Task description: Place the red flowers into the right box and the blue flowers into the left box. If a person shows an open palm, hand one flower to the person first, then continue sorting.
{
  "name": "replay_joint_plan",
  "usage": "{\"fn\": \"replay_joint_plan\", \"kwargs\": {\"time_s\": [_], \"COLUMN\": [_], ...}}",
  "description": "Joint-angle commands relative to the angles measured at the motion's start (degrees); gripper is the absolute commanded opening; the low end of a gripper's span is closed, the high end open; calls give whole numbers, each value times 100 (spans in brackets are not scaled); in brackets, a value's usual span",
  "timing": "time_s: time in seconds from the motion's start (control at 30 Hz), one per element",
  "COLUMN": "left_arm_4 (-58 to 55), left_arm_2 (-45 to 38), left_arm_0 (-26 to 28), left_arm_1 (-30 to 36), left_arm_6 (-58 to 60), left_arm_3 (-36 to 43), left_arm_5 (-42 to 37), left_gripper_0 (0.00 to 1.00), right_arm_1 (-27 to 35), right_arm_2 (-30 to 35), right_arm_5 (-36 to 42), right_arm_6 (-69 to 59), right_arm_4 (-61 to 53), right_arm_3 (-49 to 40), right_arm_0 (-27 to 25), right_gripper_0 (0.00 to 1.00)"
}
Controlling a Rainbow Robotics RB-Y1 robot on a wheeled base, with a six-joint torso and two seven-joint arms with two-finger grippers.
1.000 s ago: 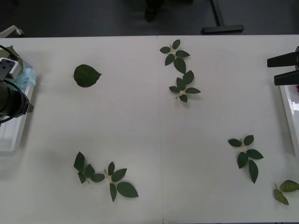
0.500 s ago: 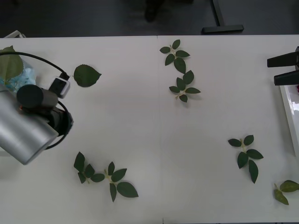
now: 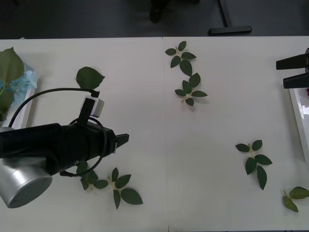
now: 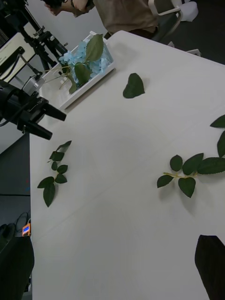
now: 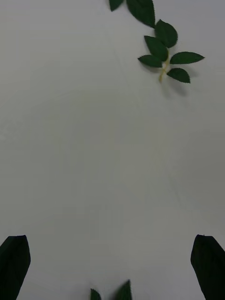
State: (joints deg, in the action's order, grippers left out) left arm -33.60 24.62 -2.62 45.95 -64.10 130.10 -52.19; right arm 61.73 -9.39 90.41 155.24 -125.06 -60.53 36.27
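Note:
The blue flowers [image 3: 21, 82] lie in the left box [image 3: 24, 113] at the table's far left, under a large leaf; they also show as the pale blue flowers [image 4: 89, 58] in the white left box [image 4: 86, 84]. My left gripper [image 3: 123, 140] hangs open and empty over bare table, right of that box, above a leaf sprig; its fingers [image 5: 14, 262] are wide apart. My right gripper [image 3: 292, 71] stands open and empty at the far right, just behind the right box [image 3: 298, 116]. The red flowers are out of view, apart from a red sliver at that box's edge.
Loose green leaves lie scattered about: a single leaf [image 3: 89, 78] at back left, sprigs at back centre [image 3: 186, 72], front left [image 3: 111, 182], right [image 3: 256, 162] and the front right corner [image 3: 294, 198]. The table's seam runs down the middle.
My left arm has swung from over the left box out across the table and now points right, low over the front-left sprig. The right gripper has stayed still.

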Motion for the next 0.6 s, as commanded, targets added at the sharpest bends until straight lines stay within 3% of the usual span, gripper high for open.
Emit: {"fn": "replay_joint_plan", "kwargs": {"time_s": [0.03,0.1,0.27,0.43,0.6], "left_arm_4": [-981,-1518,-2291,-3346,-5209], "left_arm_2": [-722,-1196,-1873,-2190,-2023], "left_arm_0": [148,104,77,165,341], "left_arm_1": [231,-33,-499,-569,-464], "left_arm_6": [-586,-1060,-2458,-4427,-6835], "left_arm_3": [464,613,499,-90,-1127], "left_arm_5": [-591,-1417,-2138,-1857,-907], "left_gripper_0": [100,100,100,100,100], "right_arm_1": [111,111,111,111,111], "right_arm_2": [-37,-37,-37,-37,-37], "right_arm_5": [-14,-14,-14,-14,-14], "right_arm_6": [-24,-24,-24,-24,-24], "right_arm_4": [-80,-80,-80,-80,-80], "right_arm_3": [-109,-109,-109,-109,-109], "right_arm_0": [-23,-23,-23,-23,-23], "right_gripper_0": [100,100,100,100,100]}}
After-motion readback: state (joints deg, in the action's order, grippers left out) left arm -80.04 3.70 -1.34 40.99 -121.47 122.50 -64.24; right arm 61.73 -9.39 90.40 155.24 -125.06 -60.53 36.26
